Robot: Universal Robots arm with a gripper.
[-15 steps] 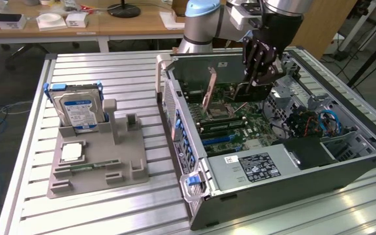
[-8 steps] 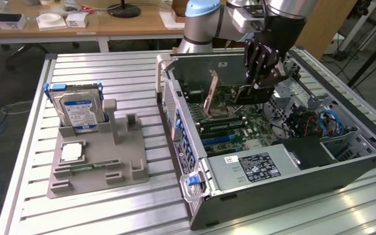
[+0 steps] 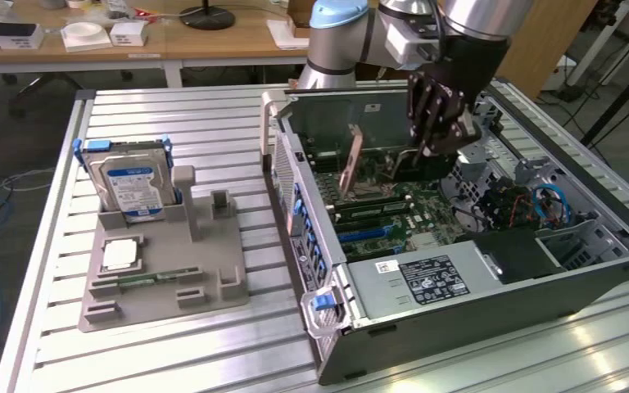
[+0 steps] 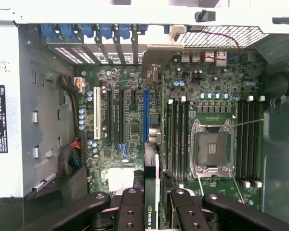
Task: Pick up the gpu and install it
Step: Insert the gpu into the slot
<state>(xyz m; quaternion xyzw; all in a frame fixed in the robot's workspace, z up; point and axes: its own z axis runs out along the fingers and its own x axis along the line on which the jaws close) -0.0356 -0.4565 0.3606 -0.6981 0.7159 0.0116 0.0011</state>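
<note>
The gpu [image 4: 151, 214] is seen edge-on as a thin green board with a black cooler, clamped between my two black fingers [image 4: 130, 202]. My gripper [image 4: 152, 192] is shut on it. The card hangs upright inside the open computer case [image 3: 576, 270], just above the motherboard [image 4: 115, 144] and roughly in line with the blue expansion slot [image 4: 146, 113]. Whether it touches the slot I cannot tell. In the exterior view my gripper [image 3: 437, 143] reaches down into the case, with the dark gpu [image 3: 408, 168] below it.
A CPU socket [image 4: 212, 149] and memory slots lie beside the card. Blue slot clips [image 4: 86, 31] line the case's rear wall. On the exterior view's left, a grey fixture [image 3: 210, 291] holds a silver hard drive [image 3: 128, 184] and a small memory stick [image 3: 151, 280].
</note>
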